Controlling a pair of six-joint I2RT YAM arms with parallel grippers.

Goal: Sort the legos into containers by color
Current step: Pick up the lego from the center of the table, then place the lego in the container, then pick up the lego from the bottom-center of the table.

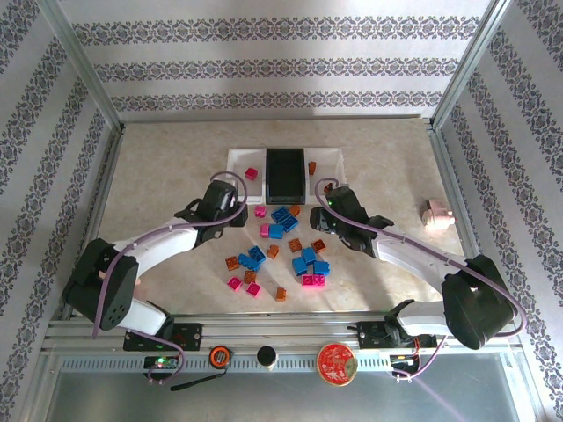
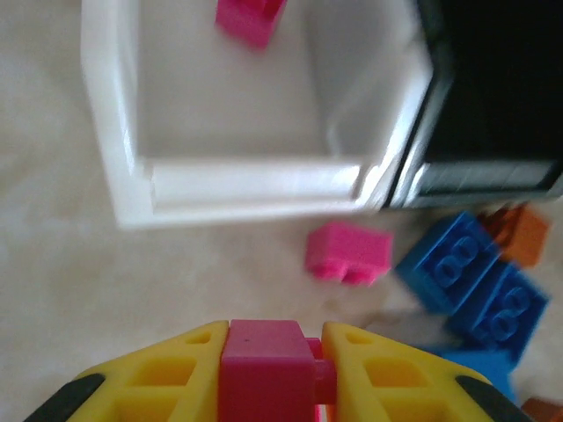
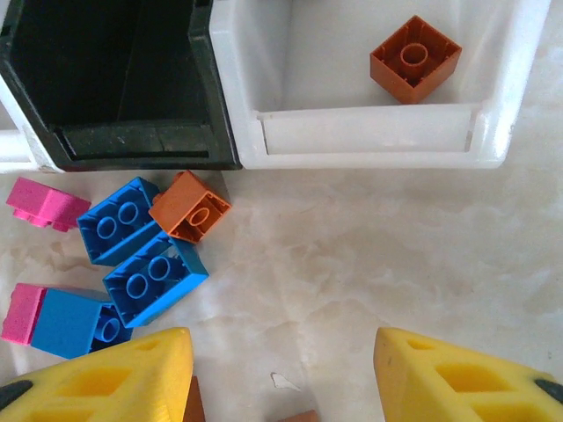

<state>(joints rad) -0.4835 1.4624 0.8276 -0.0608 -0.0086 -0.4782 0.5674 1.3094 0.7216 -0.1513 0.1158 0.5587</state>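
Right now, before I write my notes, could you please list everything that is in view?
Left tray: one, white, far middle of the table.
Pink brick: one, in the left tray.
Middle tray: one, black, between the white trays.
Right tray: one, white.
Orange bricks: two, in the right tray.
Loose bricks: many, pink, blue and orange, table centre.
Lump: one, pale pink, table's right side.
Left gripper: yellow fingers, shut on a held brick, pink.
Right gripper: yellow fingers, open, before the right tray.

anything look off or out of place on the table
A pale pink lump sits alone far to the right, not a brick. One orange brick in the right white tray lies hollow side up.
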